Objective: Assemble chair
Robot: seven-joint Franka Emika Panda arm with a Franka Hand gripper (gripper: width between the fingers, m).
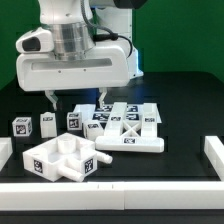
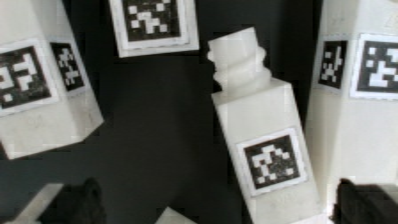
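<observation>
I saw the gripper (image 2: 214, 207) spread wide and holding nothing, with a pegged leg (image 2: 254, 130) of the chair between its fingers. The X-braced panels (image 1: 128, 127) and chunky block (image 1: 60, 158) sat close together on the black table (image 1: 182, 112).

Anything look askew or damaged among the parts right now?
Nothing looks broken or spilled. In the wrist view one pegged leg looks slanted against the line of the neighbouring leg, but that is only the camera's angle. Nothing else stands out.
</observation>
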